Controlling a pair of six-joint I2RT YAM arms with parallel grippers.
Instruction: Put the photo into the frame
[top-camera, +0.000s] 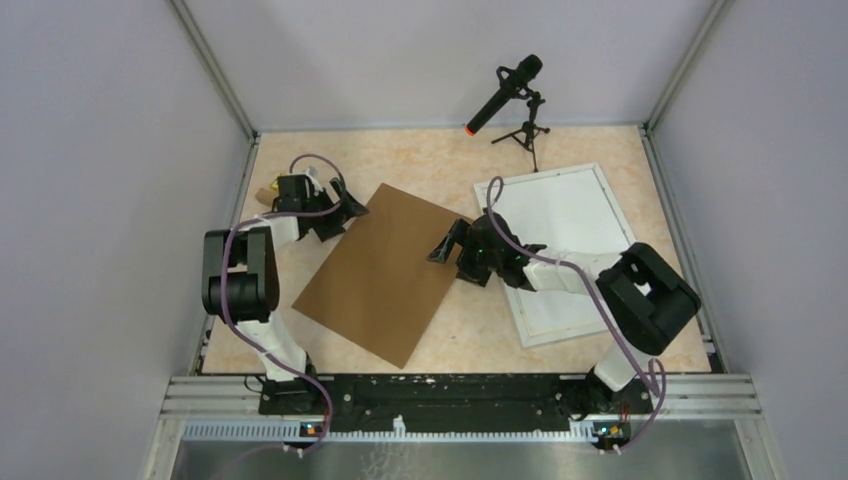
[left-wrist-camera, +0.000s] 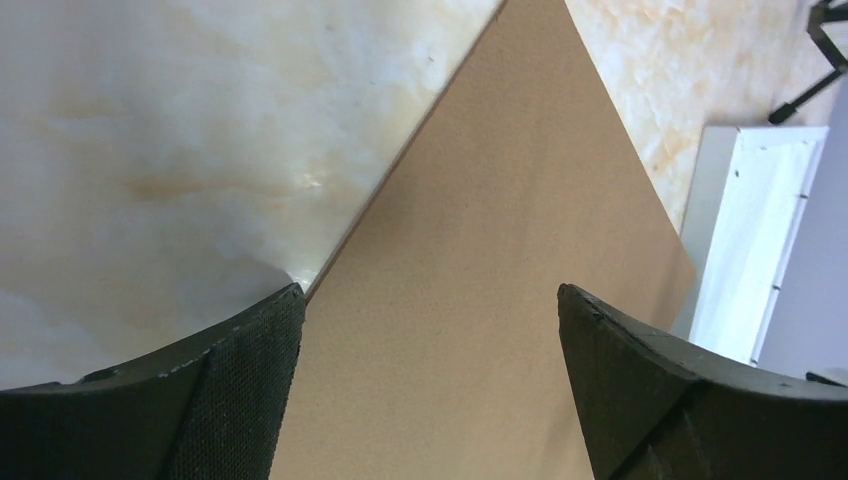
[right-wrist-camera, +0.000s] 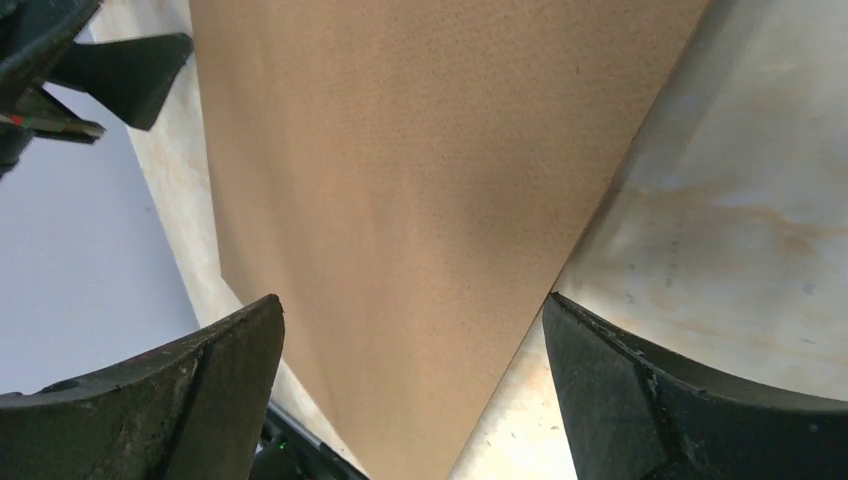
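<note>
Left pincer (left-wrist-camera: 430, 292) and right pincer (right-wrist-camera: 412, 300) are held wide open at opposite sides of the brown board (top-camera: 385, 275), to be pinched evenly; the frame (top-camera: 570, 215) is laid by the right edge of the counter (top-camera: 420, 160), the photo unseen.

Single pieces and a pair of tools are sharing the bench (top-camera: 430, 160).
One brown board (top-camera: 385, 275) is lying in the middle, one white frame (top-camera: 545, 176) is lying to its right, one microphone (top-camera: 505, 93) is standing on one tripod (top-camera: 527, 135) at the far side, and two tools, the left tool (top-camera: 345, 218) and the right tool (top-camera: 450, 240), are hanging over the board.
</note>
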